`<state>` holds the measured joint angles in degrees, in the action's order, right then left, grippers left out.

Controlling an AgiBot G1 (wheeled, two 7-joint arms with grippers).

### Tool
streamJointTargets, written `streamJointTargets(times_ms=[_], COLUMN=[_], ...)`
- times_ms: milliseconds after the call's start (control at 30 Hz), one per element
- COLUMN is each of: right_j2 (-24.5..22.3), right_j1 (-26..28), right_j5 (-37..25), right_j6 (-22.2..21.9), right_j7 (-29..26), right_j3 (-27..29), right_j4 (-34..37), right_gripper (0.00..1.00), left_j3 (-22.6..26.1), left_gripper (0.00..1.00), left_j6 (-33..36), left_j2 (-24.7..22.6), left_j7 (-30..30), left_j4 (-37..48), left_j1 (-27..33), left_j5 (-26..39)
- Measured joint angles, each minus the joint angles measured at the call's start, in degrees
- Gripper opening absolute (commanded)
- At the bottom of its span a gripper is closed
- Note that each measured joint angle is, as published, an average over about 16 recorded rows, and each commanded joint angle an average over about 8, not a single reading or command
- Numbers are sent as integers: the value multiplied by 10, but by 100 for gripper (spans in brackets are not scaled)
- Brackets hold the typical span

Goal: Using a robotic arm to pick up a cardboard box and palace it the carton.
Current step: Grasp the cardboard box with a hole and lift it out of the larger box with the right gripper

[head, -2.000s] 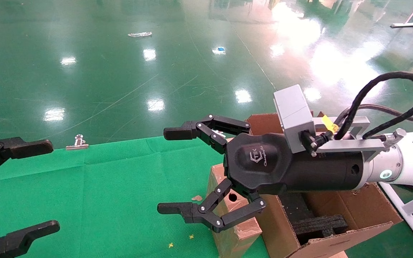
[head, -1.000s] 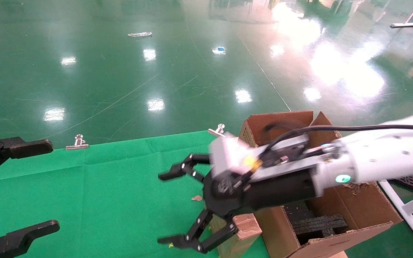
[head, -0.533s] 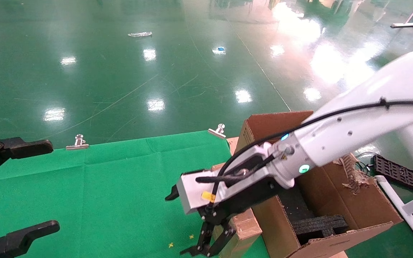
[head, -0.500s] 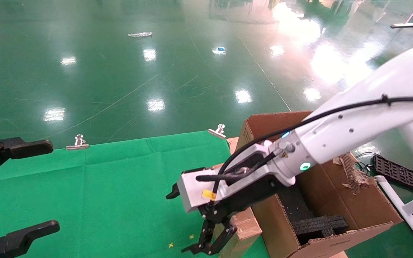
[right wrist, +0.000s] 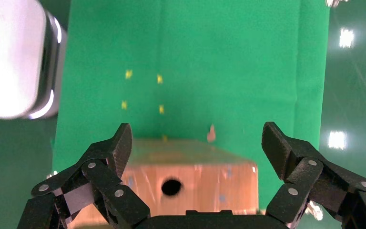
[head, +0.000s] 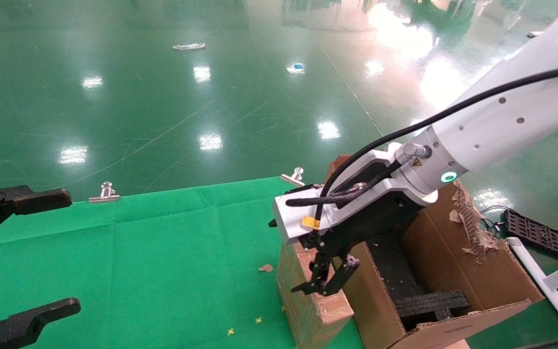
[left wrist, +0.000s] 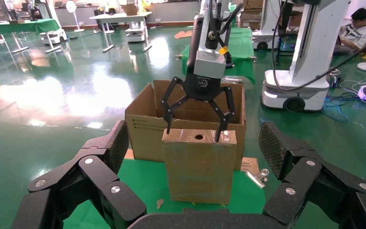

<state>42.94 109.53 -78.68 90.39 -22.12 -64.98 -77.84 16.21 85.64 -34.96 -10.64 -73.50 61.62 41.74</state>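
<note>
The slim brown cardboard box [head: 308, 300] stands upright on the green cloth, right against the big carton [head: 472, 286]. The white robotic arm [head: 492, 126] is my right arm. Its gripper [head: 325, 283] points down, open, with its fingers straddling the box's top end. In the right wrist view the box's holed top face [right wrist: 209, 183] lies between the spread fingers of that gripper [right wrist: 198, 143]. The left wrist view shows the box [left wrist: 200, 167], the right gripper [left wrist: 194, 134] on its top and the carton [left wrist: 143, 129] behind. My left gripper [head: 32, 252] hangs open at the left edge.
Black foam inserts [head: 429, 305] lie inside the carton. Binder clips [head: 107, 191] [head: 294, 175] hold the green cloth [head: 138, 252] at its far edge. A black tray [head: 538, 232] and a white frame leg [head: 550, 291] lie to the right. Another robot base [left wrist: 310, 86] stands beyond the carton.
My right arm swung from level to pointing down, dropped beside the box's near end, then shifted right and up over the box's top. The left arm has not moved.
</note>
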Motion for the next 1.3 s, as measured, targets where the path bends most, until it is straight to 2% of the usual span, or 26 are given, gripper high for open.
streamJointTargets(times_ms=[333, 700, 833, 1033, 1200, 1300], right_j2=[33, 73, 82, 90, 93, 96], right_j1=[94, 158, 176, 193, 191, 183], right_j5=[-20, -5, -3, -1, 10, 22], right_j6=[-2, -9, -15, -23, -28, -28], right_j7=[-53, -134, -205, -354, -481, -534], right_j3=[-136, -247, -273, -301, -314, -319], right_j4=[0, 2, 6, 19, 42, 60], right_gripper=[100, 100, 100, 100, 100, 100], left_j3=[0, 1, 1, 1, 1, 2], left_gripper=[100, 100, 100, 100, 100, 100], left_j6=[0, 0, 0, -1, -1, -1], left_j2=[0, 0, 0, 1, 1, 1], left_j7=[0, 0, 1, 1, 1, 1], left_j4=[0, 0, 0, 0, 0, 0], left_j1=[0, 0, 0, 0, 0, 0], left_j5=[0, -1, -1, -1, -1, -1])
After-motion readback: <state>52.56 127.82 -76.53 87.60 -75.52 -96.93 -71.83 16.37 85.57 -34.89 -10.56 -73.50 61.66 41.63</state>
